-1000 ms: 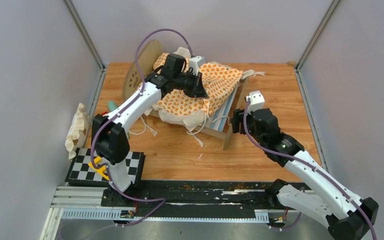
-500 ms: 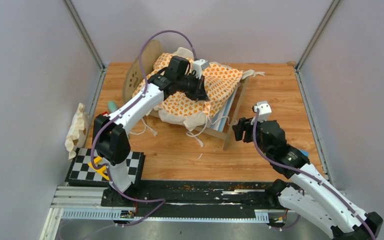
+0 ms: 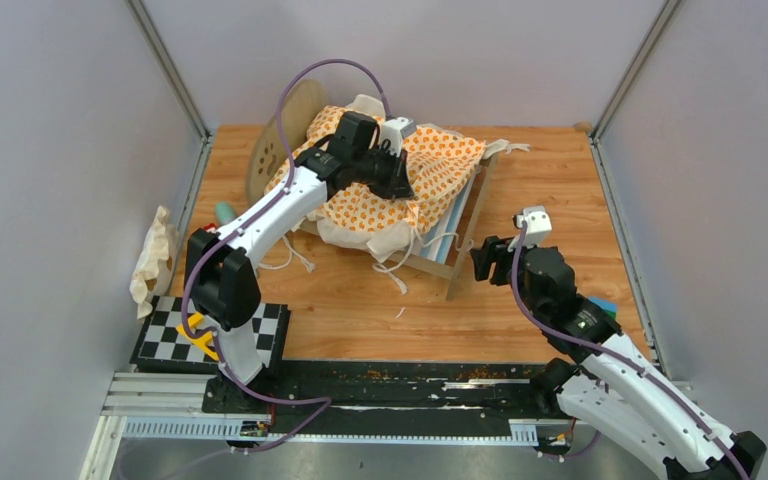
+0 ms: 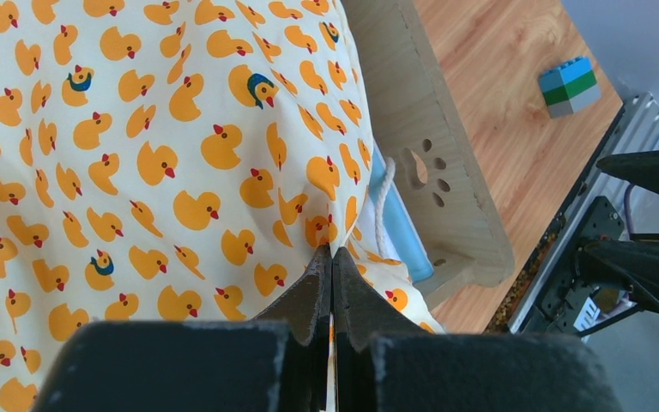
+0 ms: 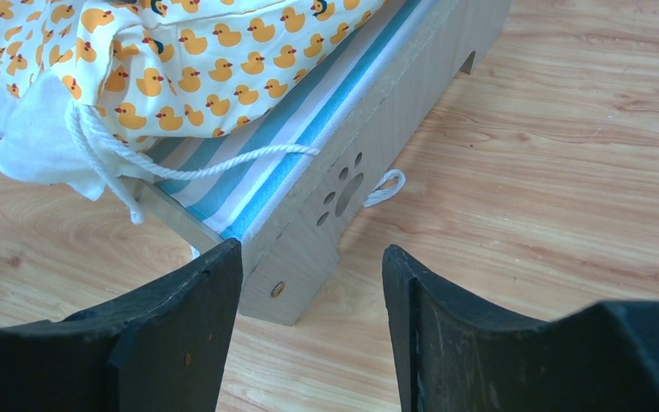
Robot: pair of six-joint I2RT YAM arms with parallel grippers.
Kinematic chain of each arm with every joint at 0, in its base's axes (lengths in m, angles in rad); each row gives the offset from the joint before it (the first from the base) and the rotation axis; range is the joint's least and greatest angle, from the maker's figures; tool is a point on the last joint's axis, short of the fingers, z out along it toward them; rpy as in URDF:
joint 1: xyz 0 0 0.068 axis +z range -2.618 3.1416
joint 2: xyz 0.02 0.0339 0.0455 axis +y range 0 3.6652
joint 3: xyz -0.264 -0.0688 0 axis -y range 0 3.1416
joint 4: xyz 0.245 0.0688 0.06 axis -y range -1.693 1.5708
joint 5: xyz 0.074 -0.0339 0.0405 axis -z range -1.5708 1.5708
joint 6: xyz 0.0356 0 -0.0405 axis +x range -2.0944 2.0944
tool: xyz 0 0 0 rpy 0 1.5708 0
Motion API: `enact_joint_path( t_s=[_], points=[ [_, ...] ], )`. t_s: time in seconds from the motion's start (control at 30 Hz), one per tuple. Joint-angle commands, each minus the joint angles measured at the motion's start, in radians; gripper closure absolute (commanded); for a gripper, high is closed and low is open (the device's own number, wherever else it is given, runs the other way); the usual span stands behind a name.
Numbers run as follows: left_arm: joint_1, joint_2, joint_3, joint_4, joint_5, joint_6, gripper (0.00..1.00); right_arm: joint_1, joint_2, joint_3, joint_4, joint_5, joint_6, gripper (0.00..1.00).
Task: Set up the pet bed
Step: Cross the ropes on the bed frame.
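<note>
The right tool (image 3: 487,258) has backed toward the near edge of the counter (image 3: 360,310), spread and empty, letting go of the pet bed (image 5: 377,129). The bed sits at the far middle under the rumpled cushion (image 4: 137,154), which probably needs straightening next. The left tool (image 4: 332,253) stays pressed together on it; a pinch is unclear.

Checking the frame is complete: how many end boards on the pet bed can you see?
2: far end board at back left; near end board facing the open right claw.
</note>
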Motion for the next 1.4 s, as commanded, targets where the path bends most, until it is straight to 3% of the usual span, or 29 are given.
enact_joint_path(
  t_s=[0.0,1.37],
  points=[
    [0.0,-0.013,-0.009,0.042,-0.009,0.023,1.0,0.002,-0.011,-0.015,0.057,0.029,0.015,0.39],
    [-0.001,-0.036,-0.044,0.087,-0.014,0.006,1.0,0.002,0.031,-0.018,0.103,0.032,0.015,0.38]
  ],
)
